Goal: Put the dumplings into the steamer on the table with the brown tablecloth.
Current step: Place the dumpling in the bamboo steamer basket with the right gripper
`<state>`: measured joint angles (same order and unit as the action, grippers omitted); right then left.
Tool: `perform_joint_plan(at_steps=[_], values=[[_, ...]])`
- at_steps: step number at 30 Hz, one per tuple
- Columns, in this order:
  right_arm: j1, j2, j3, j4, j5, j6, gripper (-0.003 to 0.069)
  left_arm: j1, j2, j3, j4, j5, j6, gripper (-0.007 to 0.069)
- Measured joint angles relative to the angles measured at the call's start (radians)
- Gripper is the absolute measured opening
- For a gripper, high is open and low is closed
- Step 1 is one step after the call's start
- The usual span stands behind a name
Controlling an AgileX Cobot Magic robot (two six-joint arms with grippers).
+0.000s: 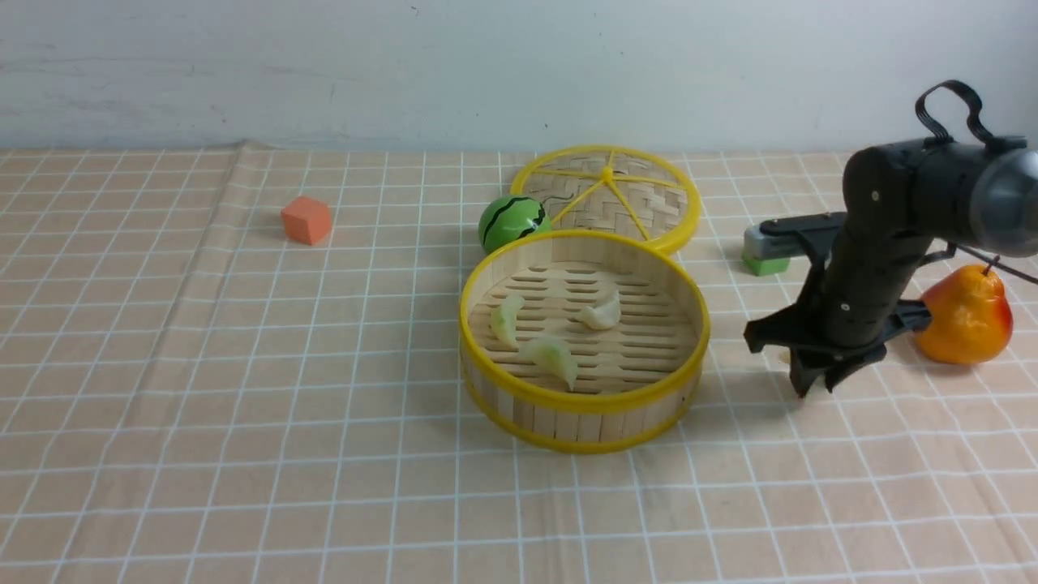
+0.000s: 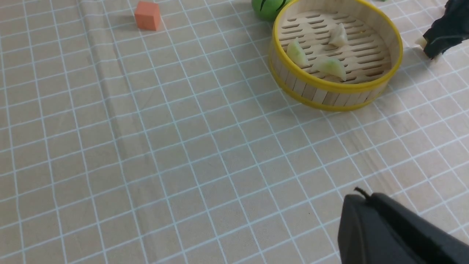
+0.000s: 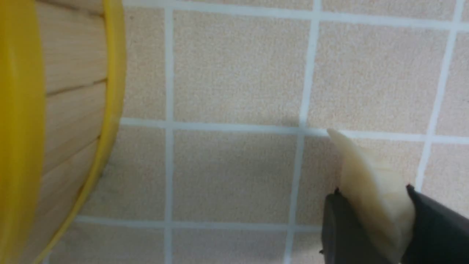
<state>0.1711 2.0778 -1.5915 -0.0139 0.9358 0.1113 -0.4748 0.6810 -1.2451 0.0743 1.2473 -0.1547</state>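
Right claw (image 1: 815, 380) clamped on fourth dumpling (image 3: 362, 172), low over desk (image 1: 243, 454) | dumpling tip juts past fingertips, long axis along fingers | steamer (image 1: 584, 399) wall just left of claw, one pear (image 1: 967, 316) just right, one green block (image 1: 764, 264) beyond | three dumplings (image 1: 553, 357) inside steamer | left claw (image 2: 370, 216) jaws together.

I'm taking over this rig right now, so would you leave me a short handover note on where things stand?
Left gripper: shut, empty, over bare tablecloth, away from the steamer.
Right gripper: shut on the fourth dumpling, down at the tablecloth just right of the steamer.
Done: three dumplings lie inside the steamer.
To do: lift the fourth dumpling, carry it over the rim, release it inside.
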Motion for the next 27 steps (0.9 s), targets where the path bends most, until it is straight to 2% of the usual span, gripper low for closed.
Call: perform_joint_plan(at_steps=[3, 5, 11, 15, 21, 24, 27], values=[[0.037, -0.038, -0.054, -0.004, 0.051, -0.033, 0.0200, 0.000, 0.001, 0.000, 0.000, 0.000, 0.005, -0.0011], [0.112, -0.067, -0.125, -0.004, 0.074, -0.068, 0.0200, 0.000, 0.001, 0.000, 0.000, 0.000, 0.022, -0.0011], [0.256, -0.044, -0.215, 0.004, 0.029, -0.076, 0.0200, 0.000, 0.001, 0.000, 0.000, 0.000, 0.026, -0.0006], [0.296, 0.018, -0.220, 0.004, 0.011, -0.070, 0.0200, 0.000, 0.001, 0.000, 0.000, 0.000, 0.027, -0.0002], [0.299, 0.085, -0.220, 0.001, -0.007, -0.068, 0.0200, 0.000, 0.001, 0.000, 0.000, 0.000, 0.027, 0.0001], [0.299, 0.095, -0.220, 0.000, -0.010, -0.066, 0.0247, 0.000, 0.001, 0.004, 0.000, 0.000, 0.027, 0.0004], [0.299, 0.095, -0.220, 0.000, -0.007, -0.066, 0.0341, 0.000, 0.001, 0.038, 0.000, 0.000, 0.027, 0.0004]])
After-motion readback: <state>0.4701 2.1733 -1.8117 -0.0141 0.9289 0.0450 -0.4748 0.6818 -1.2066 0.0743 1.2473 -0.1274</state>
